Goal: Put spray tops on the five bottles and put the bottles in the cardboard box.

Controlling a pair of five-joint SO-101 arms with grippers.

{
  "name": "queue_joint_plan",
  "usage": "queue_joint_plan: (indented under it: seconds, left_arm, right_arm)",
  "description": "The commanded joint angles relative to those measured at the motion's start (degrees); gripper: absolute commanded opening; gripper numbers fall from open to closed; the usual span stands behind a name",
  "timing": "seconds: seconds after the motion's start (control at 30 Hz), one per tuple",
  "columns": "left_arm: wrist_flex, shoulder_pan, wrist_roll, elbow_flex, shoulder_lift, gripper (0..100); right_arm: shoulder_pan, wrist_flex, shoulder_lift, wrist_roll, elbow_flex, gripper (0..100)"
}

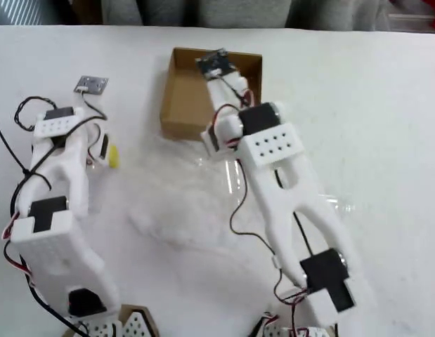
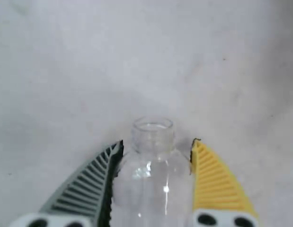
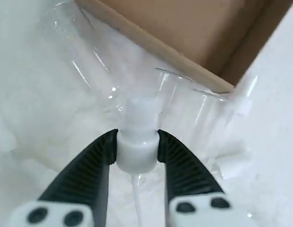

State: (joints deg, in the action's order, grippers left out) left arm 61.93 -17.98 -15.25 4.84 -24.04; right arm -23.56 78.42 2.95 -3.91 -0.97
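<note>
Bottle (image 2: 153,170), clear, neck open with no top on it, is at lower centre of the left wrist frame. Your left gripper (image 2: 155,145) is clamped on it, with the grey finger (image 2: 89,184) and the yellow finger (image 2: 212,179) pressed to its shoulders. White table (image 2: 66,56) is behind it.

Your right gripper (image 3: 137,137) is closed tight on a white spray top (image 3: 136,153), black fingers (image 3: 89,175) on either side of its collar, at lower centre of the right wrist frame. The dip tube (image 3: 137,198) runs toward the frame's bottom edge. Just past it, at least two more clear bottles (image 3: 198,104) sit beside the outer wall of the cardboard box (image 3: 184,28). They are lying on their sides.

In the high view the cardboard box (image 1: 182,91) is at upper centre, open side up. The right arm (image 1: 273,147) reaches over its right part. The left arm (image 1: 59,175) is along the left edge, well apart from the box.
</note>
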Motion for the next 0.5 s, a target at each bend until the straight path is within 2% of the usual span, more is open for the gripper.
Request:
queue_joint_plan:
  seconds: [0.0, 0.13, 0.3, 0.47]
  left_arm:
    - [0.5, 0.0, 0.4, -3.7, 0.9, 8]
    - [0.5, 0.0, 0.5, -4.0, 7.0, 8]
    - [2.5, 0.0, 0.5, -3.5, 21.4, 8]
    - [4.8, 0.0, 0.6, -3.4, 33.7, 8]
  right_arm:
    - [2.2, 2.3, 6.0, 1.8, -1.4, 2.4]
    - [4.5, 2.7, 7.4, 1.8, 0.1, 2.4]
    - [5.1, -2.2, 7.2, 1.9, 3.9, 2.5]
    - [5.0, -2.5, 7.5, 1.9, 4.1, 2.5]
